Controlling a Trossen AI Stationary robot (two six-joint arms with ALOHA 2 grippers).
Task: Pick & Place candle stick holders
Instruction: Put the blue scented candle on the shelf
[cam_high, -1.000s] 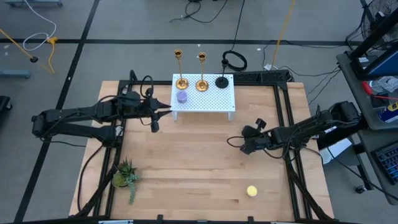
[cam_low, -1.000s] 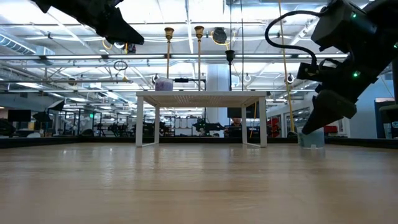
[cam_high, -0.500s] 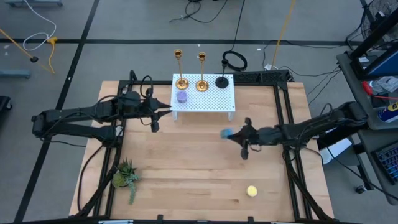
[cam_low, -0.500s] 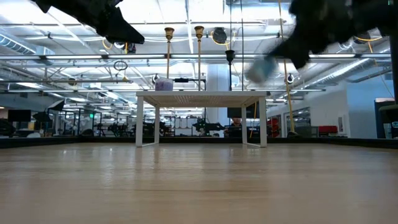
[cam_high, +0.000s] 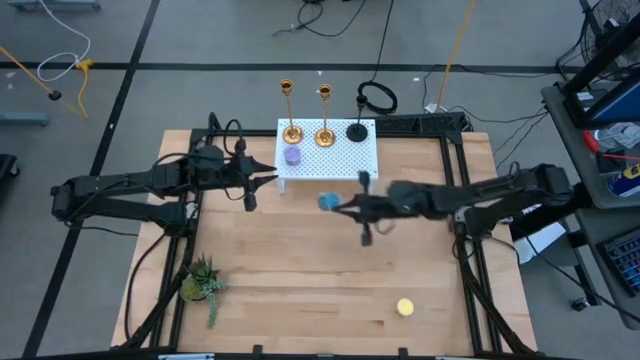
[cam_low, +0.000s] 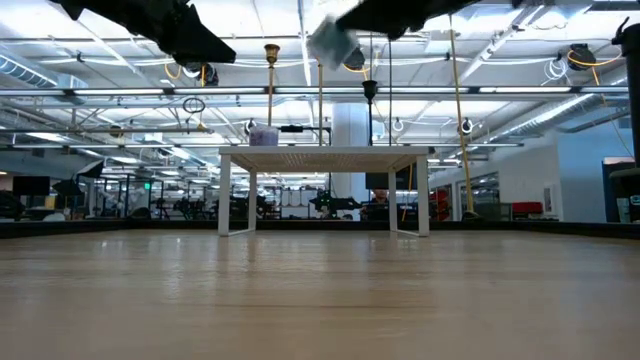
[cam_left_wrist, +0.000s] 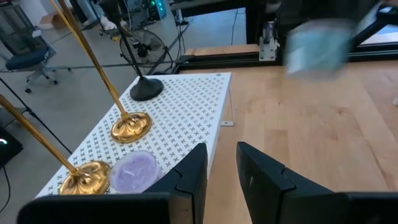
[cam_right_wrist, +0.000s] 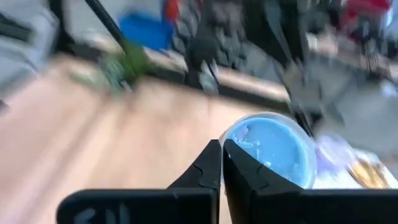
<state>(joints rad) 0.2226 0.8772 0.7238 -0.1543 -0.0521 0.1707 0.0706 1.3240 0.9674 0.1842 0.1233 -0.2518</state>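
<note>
Two gold candle stick holders (cam_high: 291, 132) (cam_high: 324, 134) and a black one (cam_high: 358, 131) stand on their round bases along the far edge of a white perforated stand (cam_high: 340, 160). A purple round piece (cam_high: 292, 155) lies on the stand beside them. They also show in the left wrist view, the gold holders (cam_left_wrist: 130, 126) (cam_left_wrist: 84, 176) and the black one (cam_left_wrist: 146, 90). My right gripper (cam_high: 337, 204) is shut on a blue round piece (cam_high: 327, 201) in the air near the stand's front edge. My left gripper (cam_high: 270, 178) hovers slightly open and empty at the stand's left end. My right gripper pinches the blue round piece by its rim (cam_right_wrist: 233, 144) between its two fingers, on the side nearest the gripper. The fingers come about level from the table's right. The piece sticks out beyond the fingertips, lifted clear of the table (cam_low: 330, 42).
A yellow round piece (cam_high: 405, 307) lies near the table's front right. A green plant sprig (cam_high: 203, 285) lies at the front left. A black metal frame (cam_high: 455, 140) runs along the table's edges. The wood between the stand and the front edge is bare.
My right gripper has gone up and toward the table's left and far side, from right of the table's middle to just in front of the white stand. The blue round piece has gone with it, from table height to well above the stand's top.
</note>
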